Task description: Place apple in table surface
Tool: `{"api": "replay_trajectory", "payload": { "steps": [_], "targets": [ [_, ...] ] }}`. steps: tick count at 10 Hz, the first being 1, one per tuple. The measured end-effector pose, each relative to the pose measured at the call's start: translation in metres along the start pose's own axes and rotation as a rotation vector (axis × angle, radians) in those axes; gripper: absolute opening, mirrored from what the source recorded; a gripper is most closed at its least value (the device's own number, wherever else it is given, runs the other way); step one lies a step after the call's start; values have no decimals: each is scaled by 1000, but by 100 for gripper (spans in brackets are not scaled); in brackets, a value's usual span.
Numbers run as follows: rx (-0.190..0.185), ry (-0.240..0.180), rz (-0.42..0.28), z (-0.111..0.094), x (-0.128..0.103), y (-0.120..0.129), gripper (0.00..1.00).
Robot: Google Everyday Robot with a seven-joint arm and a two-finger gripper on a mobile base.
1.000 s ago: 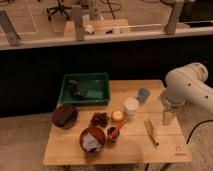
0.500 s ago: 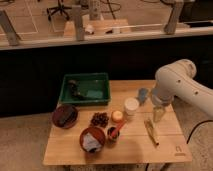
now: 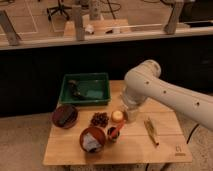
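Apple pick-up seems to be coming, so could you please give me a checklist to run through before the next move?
1. The apple sits in view on the table, next to the grapes: ok.
2. The gripper is low beside the apple, opposite the grapes: not ok, it is still high.
3. The gripper is open: ok.
4. The gripper is centred on the apple: not ok, it is off to one side.
5. Space under the arm is free: cannot tell, the arm hides it.

text: none readable | table surface point(image 3: 65, 150) corner: dark logo mark point(image 3: 177, 148), illegible | pincer point(image 3: 131, 111): high, near apple point(image 3: 117, 116)
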Motion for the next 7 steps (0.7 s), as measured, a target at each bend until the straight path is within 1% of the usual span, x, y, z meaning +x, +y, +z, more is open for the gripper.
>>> {"api": "replay_trajectory", "payload": {
  "steps": [1, 2, 5, 6, 7],
  "targets": [
    [3, -6, -15, 2, -4, -2, 80],
    [4, 0, -16, 2, -3, -2, 80],
    [3, -2, -16, 2, -3, -2, 80],
    [-3, -5, -39, 3, -4, -2, 80],
    [-25, -8, -109, 8, -8, -4, 80]
  ]
}}
